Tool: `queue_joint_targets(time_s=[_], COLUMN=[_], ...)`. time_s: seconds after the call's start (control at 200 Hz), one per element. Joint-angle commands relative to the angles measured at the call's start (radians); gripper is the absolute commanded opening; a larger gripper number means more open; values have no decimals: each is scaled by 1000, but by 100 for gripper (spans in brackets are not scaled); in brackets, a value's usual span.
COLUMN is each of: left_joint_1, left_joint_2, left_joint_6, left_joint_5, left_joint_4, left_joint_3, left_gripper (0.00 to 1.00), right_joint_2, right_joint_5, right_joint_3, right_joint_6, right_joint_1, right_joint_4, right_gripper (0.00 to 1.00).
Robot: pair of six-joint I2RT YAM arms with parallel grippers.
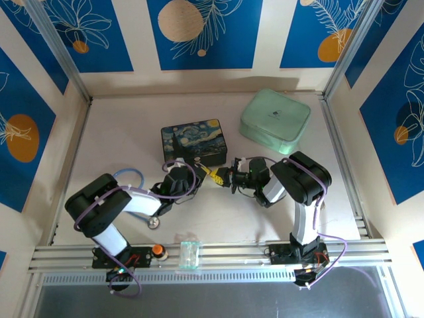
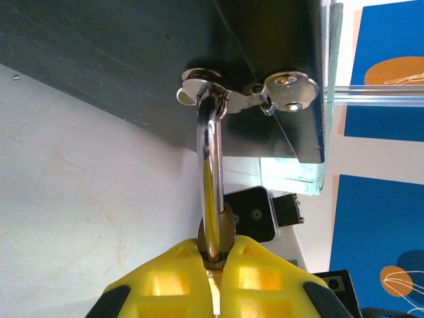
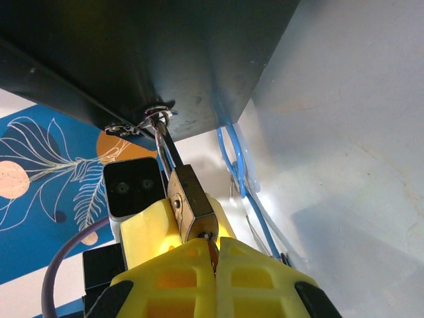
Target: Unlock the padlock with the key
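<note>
Rail: a small clear box (image 1: 190, 254) is seen on the aluminium rail (image 1: 358, 248) at the 6 o'clock edge of the surface (image 1: 119, 132). An orange knob (image 1: 158, 250) is set just beside the box at 9 o'clock.
Silver disc: a round silver disc (image 1: 153, 222) is laid on the surface at 12 o'clock of the orange knob. Blue tubing (image 1: 129, 174) is looped beyond it at 11 o'clock.
Left gripper: the yellow fingers of the left gripper (image 2: 213, 258) are pressed together on the padlock (image 2: 222, 228), whose brass body is pinched between them.
Right gripper: the right gripper (image 3: 213, 248) is pointed toward 9 o'clock in the top view, nose to nose with the left one. Its fingers are pinched on the key (image 3: 212, 255).
Key: a thin dark sliver of it is seen between the fingertips, touching the padlock's bottom face. Whether it is seated in the keyhole cannot be told.
Padlock: it is held near the middle of the surface, at the 6 o'clock side of the tin (image 1: 195, 141). Its silver shackle (image 2: 209, 165) is threaded through the tin's clasp (image 2: 199, 85). Whether the shackle is released cannot be told.
Tin: a dark blue painted tin is placed at 12 o'clock of both grippers, with the clasp on its near wall.
Case: a pale green rounded case (image 1: 275, 121) is set at 2 o'clock of the tin, apart from it, toward the far right corner.
Walls: blue panels (image 1: 199, 30) printed with orange circles and white leaf outlines are mounted around the surface.
</note>
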Motion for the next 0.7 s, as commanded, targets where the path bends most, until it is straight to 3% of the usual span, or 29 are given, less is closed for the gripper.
queue_joint_targets(time_s=[0.0, 0.2, 0.345, 0.565, 0.695], left_joint_1=[-49, -48, -46, -44, -42], left_joint_2=[2, 4, -3, 0, 0], left_joint_6=[0, -6, 6, 32, 42], left_joint_5=[108, 98, 80, 68, 65], left_joint_4=[95, 52, -12, -74, -89], left_joint_3=[22, 19, 23, 29, 26], left_gripper=[0, 0, 0, 0, 0], right_joint_2=[-43, -211, -277, -330, -432], right_joint_5=[19, 27, 39, 66, 137], right_joint_3=[28, 38, 16, -59, -50], right_joint_6=[-44, -298, -403, -505, -659], right_joint_1=[24, 27, 19, 28, 45], right_joint_4=[-9, -402, -581, -650, -860], right_gripper=[1, 26, 30, 31, 36])
